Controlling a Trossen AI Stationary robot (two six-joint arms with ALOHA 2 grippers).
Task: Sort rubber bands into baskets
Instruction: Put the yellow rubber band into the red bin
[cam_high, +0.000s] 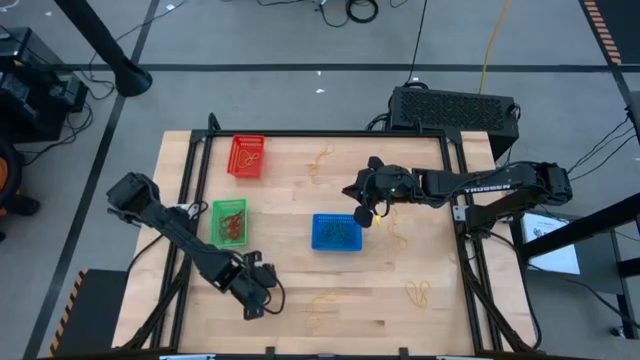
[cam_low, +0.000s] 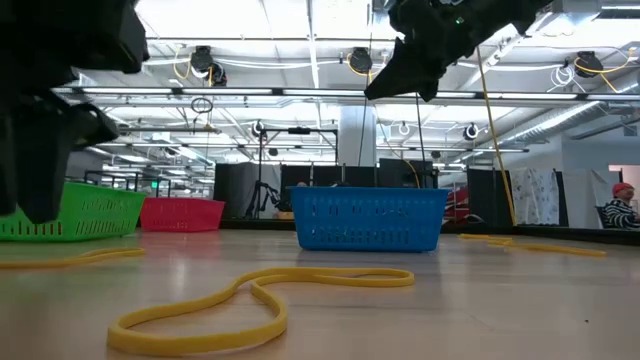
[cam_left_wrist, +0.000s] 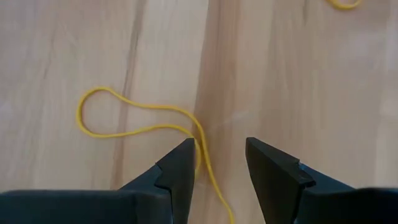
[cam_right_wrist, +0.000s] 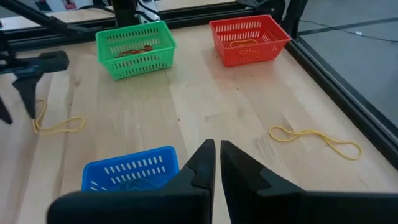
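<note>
The left gripper is released low over a yellow rubber band, probably to grab it. The right gripper hangs clenched, empty, above the blue basket.

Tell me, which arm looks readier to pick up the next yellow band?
Probably the left: its open pincer hangs right over a yellow rubber band. The right pincer is shut above the blue basket.

Red basket, green basket, blue basket; yellow rubber bands on pale wood table.
</note>
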